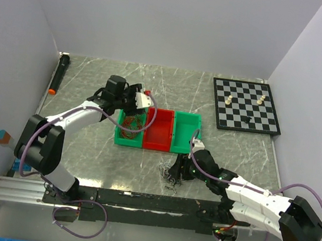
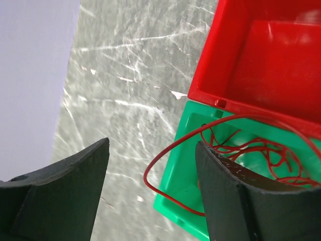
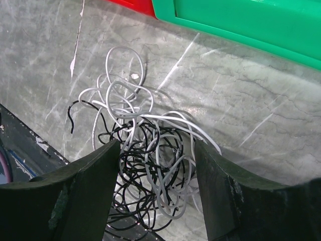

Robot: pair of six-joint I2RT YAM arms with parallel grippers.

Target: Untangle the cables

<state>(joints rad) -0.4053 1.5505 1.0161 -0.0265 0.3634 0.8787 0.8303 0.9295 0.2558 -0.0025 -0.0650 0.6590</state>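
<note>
The red cables (image 1: 129, 125) lie bundled in the left green bin (image 1: 118, 140). One red loop (image 2: 150, 170) hangs out over that bin's rim (image 2: 173, 175). My left gripper (image 2: 150, 186) hovers above that corner, open, with the loop passing between its fingers untouched. It also shows in the top view (image 1: 135, 101). The black and white cables (image 3: 150, 150) form a tangle (image 1: 172, 172) on the table in front of the bins. My right gripper (image 3: 155, 181) is open, with one finger on each side of the tangle (image 1: 182, 168).
A red bin (image 1: 158, 129) and a second green bin (image 1: 186, 130) sit right of the first. A chessboard (image 1: 246, 105) with a few pieces lies at back right. A black marker (image 1: 58, 74) lies at back left. The mounting rail (image 3: 30, 145) runs just in front of the tangle.
</note>
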